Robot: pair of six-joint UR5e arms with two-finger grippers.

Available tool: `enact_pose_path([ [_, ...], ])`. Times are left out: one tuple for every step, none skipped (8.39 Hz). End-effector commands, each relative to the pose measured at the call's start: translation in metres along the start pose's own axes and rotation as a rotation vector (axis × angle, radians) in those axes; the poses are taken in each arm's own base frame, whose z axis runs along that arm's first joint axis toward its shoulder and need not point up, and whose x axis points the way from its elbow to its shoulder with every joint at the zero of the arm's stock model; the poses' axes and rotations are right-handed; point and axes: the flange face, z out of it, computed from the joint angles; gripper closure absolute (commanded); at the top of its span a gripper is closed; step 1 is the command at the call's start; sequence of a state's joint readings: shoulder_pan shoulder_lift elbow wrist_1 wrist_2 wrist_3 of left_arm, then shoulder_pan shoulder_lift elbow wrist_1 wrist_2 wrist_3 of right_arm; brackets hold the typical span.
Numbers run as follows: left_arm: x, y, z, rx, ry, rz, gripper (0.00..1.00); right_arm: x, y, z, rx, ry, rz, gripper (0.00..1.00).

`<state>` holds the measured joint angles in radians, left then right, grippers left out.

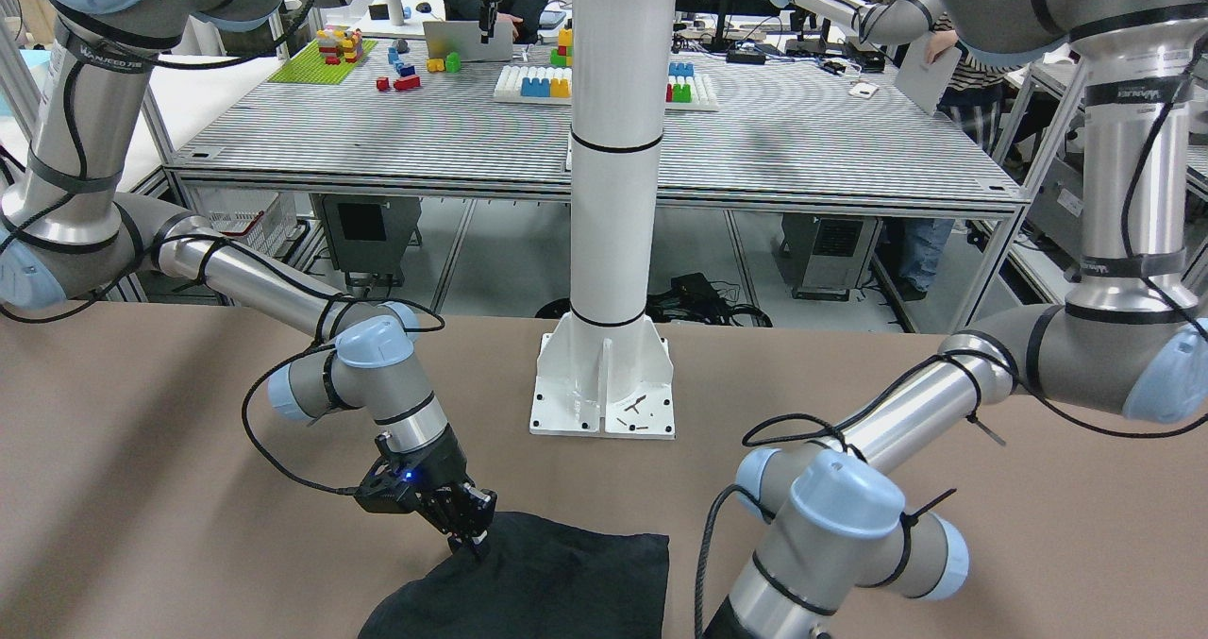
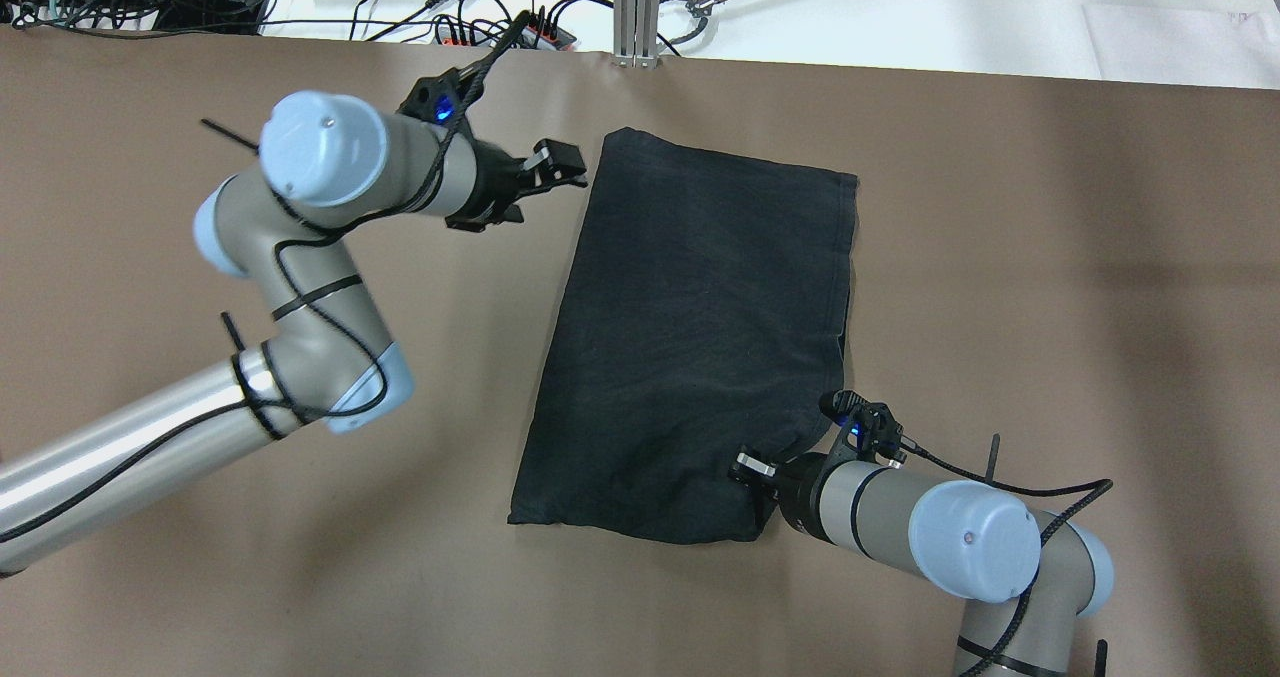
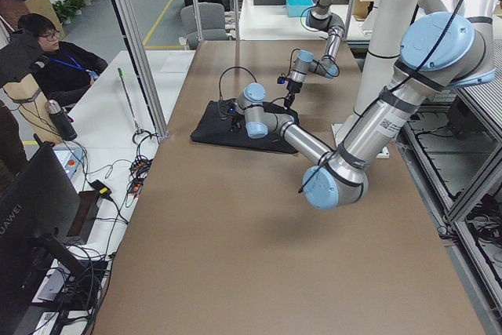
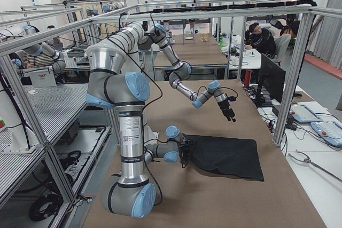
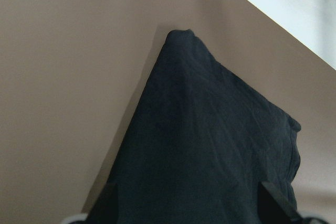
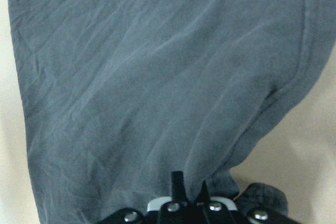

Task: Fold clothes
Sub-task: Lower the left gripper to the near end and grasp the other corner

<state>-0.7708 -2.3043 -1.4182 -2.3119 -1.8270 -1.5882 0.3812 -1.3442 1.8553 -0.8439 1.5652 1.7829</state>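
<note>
Garment (image 2: 700,337) lies flat as a black oblong in the middle of the worktop (image 2: 1050,307), its far left corner close to the far edge. Down at the corner nearest the robot's edge, the right gripper (image 2: 750,471) is pinched tight on the fabric. Across the cloth, the left gripper (image 2: 555,182) hangs above the worktop beside that far left corner, fingers spread wide, holding nothing.

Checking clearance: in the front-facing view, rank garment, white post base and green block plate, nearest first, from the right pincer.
1. garment, pinched in the right pincer.
2. white post base, centre of view.
3. green block plate, on the far table.
</note>
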Motion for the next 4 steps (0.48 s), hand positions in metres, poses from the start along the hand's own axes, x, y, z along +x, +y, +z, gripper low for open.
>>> enact_pose_path([
  [-0.088,0.071,-0.074,-0.026,-0.025,-0.014,0.06,-0.004,0.000,-0.005,-0.006,-0.010,-0.010,1.00],
  [-0.117,0.107,-0.065,-0.015,-0.041,0.007,0.06,-0.004,0.000,-0.005,-0.004,-0.010,-0.010,1.00],
  [-0.144,0.145,-0.056,-0.041,0.032,0.029,0.06,-0.003,0.001,-0.005,-0.004,-0.010,-0.011,1.00],
  [-0.154,0.163,-0.056,-0.029,0.100,0.023,0.06,-0.006,0.002,-0.005,-0.005,-0.015,-0.011,1.00],
])
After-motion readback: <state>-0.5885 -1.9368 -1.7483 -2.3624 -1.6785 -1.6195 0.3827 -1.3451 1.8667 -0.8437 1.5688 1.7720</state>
